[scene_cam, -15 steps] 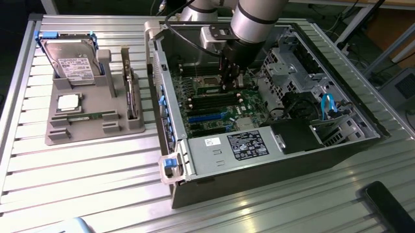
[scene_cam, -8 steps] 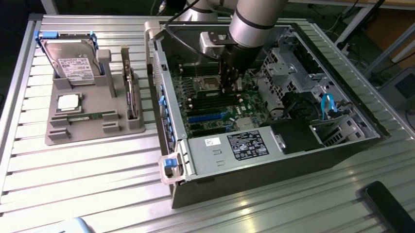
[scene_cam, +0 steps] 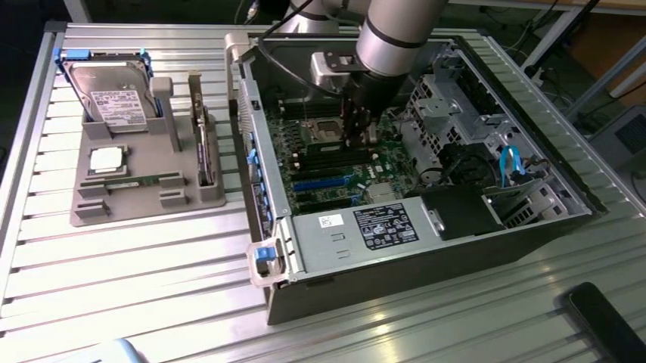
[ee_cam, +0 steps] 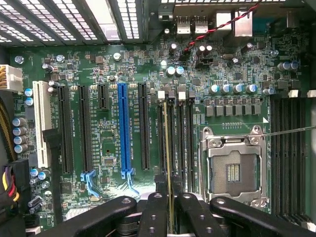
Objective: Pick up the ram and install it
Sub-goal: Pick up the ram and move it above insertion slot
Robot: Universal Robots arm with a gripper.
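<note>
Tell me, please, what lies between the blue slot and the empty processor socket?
In the wrist view: one black slot and the black memory slots, where the end effector holds the ram edge-on.

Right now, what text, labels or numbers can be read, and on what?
No text can be read for certain.
Label on the hard drive: print too small.
Label on the power supply: print too small.
The white sticker beside it: too small.
White lettering on the motherboard by the slots: blurred.
Edge of the ram, held in the claw: no lettering to read.
</note>
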